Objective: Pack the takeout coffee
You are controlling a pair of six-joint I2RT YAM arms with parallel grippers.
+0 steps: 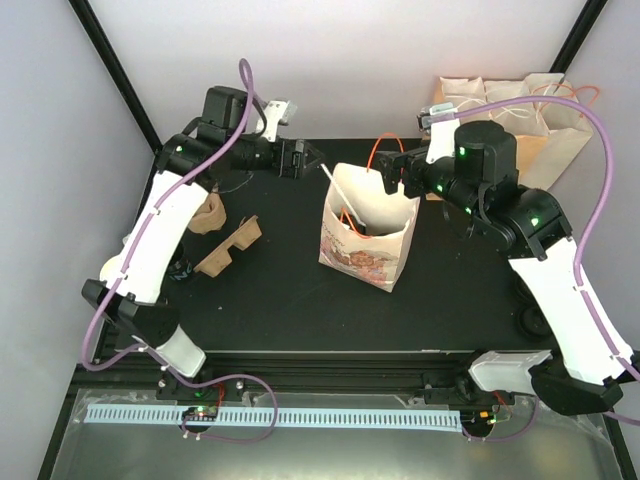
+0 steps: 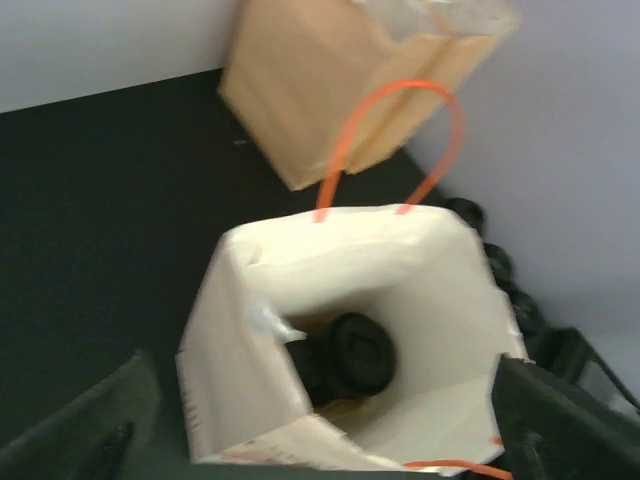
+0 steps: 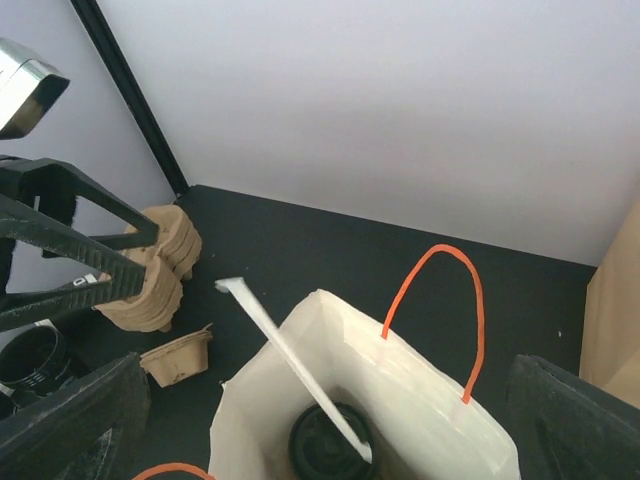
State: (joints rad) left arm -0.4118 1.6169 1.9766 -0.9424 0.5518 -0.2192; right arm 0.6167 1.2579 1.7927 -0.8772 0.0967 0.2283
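The takeout coffee, a black cup with a round black lid [image 2: 360, 352], lies inside the white paper bag with orange handles [image 1: 368, 232], near its bottom; the right wrist view shows its lid [image 3: 322, 447] from above. A white wrapped straw [image 3: 290, 355] leans out of the bag's left corner. My left gripper [image 1: 303, 160] hovers behind and left of the bag, open and empty, looking down into it. My right gripper [image 1: 393, 172] hovers over the bag's back right rim, open and empty. In both wrist views the fingers [image 2: 100, 430] [image 3: 70, 420] stand wide apart.
Brown paper bags [image 1: 520, 120] stand at the back right corner. Cardboard cup carriers [image 1: 230, 245] and a stack of them [image 3: 150, 270] lie on the left of the black table. Black cups [image 3: 30, 355] sit near them.
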